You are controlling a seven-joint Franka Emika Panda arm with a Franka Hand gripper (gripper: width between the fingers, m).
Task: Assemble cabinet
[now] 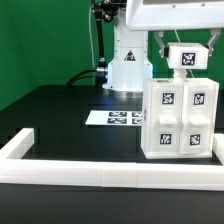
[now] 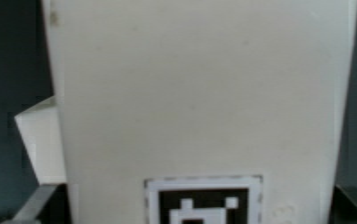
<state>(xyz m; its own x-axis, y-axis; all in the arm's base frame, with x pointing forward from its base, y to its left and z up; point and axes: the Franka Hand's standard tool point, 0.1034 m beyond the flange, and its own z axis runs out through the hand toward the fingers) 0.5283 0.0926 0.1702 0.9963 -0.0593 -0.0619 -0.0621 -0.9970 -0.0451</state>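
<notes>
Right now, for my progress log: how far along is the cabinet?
Done: the cabinet stands as one tall white box, four tags on its front, behind the white rail. In hand: the pincer is at a small tagged piece on top; whether it grips is unclear. Left: likely only seating that piece and letting go.

White cabinet (image 2: 193, 100) panel, tag (image 2: 205, 203) below
</notes>
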